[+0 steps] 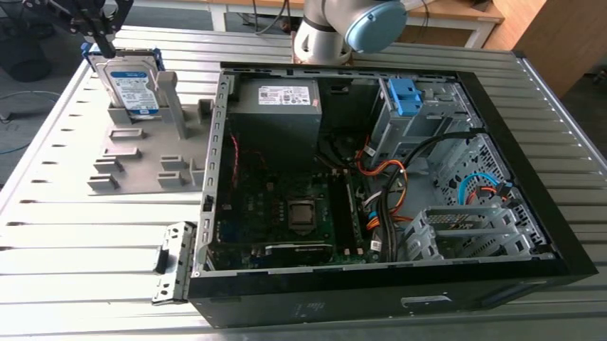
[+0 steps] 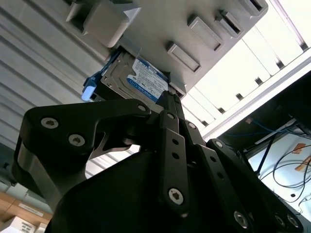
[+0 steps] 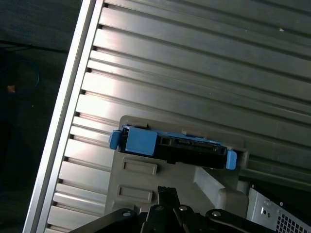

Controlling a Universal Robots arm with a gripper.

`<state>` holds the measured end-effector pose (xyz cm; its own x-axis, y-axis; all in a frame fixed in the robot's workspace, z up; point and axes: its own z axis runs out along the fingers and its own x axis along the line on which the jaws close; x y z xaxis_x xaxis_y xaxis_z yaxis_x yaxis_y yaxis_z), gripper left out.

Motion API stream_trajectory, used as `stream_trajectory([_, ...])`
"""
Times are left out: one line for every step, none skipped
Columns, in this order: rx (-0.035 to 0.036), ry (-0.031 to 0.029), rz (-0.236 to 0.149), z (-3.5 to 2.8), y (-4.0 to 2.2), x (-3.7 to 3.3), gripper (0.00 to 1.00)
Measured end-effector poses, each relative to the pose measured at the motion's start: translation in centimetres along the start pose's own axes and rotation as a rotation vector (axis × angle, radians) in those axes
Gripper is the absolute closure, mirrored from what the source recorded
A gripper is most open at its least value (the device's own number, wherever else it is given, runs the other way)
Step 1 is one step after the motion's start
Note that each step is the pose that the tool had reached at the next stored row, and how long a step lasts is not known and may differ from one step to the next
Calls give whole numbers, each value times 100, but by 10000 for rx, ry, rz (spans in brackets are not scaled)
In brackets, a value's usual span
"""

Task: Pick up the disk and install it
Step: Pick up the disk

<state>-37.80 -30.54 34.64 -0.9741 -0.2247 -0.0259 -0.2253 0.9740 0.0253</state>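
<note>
Disk (image 1: 133, 85) stands upright in the grey stand (image 1: 133, 153), exterior view's left. Our gripper (image 1: 109, 51) looks pinched narrow and empty, just above it. We'd centre over the top edge first.

Before me lies a slatted metal table (image 1: 85, 241), its ribs bright with glare. Beyond it I see a wooden bench (image 1: 465, 13) on white legs and a wooden cabinet (image 1: 559, 42). The floor (image 1: 24, 121) is dark grey, and a black bin (image 1: 24, 60) stands on it.

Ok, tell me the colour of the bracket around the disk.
Blue: the bracket framing the disk shows best in the first wrist view.
</note>
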Motion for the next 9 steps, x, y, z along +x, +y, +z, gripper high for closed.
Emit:
stream_trajectory([-1,1,-32,0,0,0,89])
stream_trajectory([-2,2,-69,0,0,0,89])
stream_trajectory([-3,2,-102,0,0,0,89])
stream_trajectory([-3,3,-135,0,0,0,89])
stream_trajectory([-4,4,-169,0,0,0,89])
stream_trajectory([-5,5,-201,0,0,0,89])
stream_trajectory([-6,6,-234,0,0,0,89])
stream_trajectory([-7,7,-269,0,0,0,89])
stream_trajectory([-8,7,-301,0,0,0,89])
